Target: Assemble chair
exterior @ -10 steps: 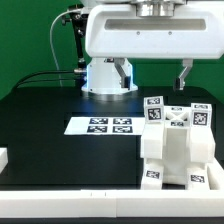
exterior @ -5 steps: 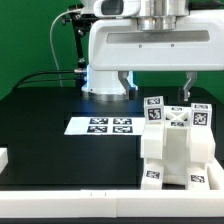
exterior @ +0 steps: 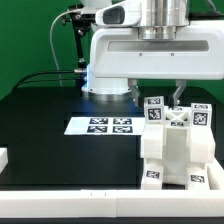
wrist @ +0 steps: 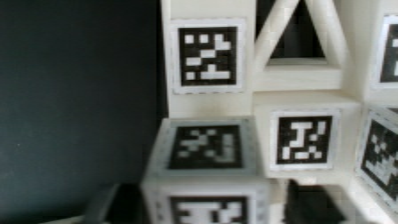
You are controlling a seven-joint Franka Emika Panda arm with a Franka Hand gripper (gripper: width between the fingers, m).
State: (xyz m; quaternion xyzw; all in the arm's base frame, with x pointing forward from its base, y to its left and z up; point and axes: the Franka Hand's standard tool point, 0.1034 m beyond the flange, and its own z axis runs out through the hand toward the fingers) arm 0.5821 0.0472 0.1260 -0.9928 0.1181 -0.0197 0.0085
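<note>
- Black table (exterior: 50,105) carries the marker board (exterior: 100,125) at its middle, green backdrop behind.
- White chair (exterior: 178,150) stands at the near side, toward the exterior view's right.
- Gripper (exterior: 156,95) hangs over the chair's top; fingers (exterior: 177,94) partly apart, and whether they pinch a chair piece cannot be told.

White, boxy, rounded arm (exterior: 150,50) with black cables and dark pincer (exterior: 155,95) fingers.
</note>
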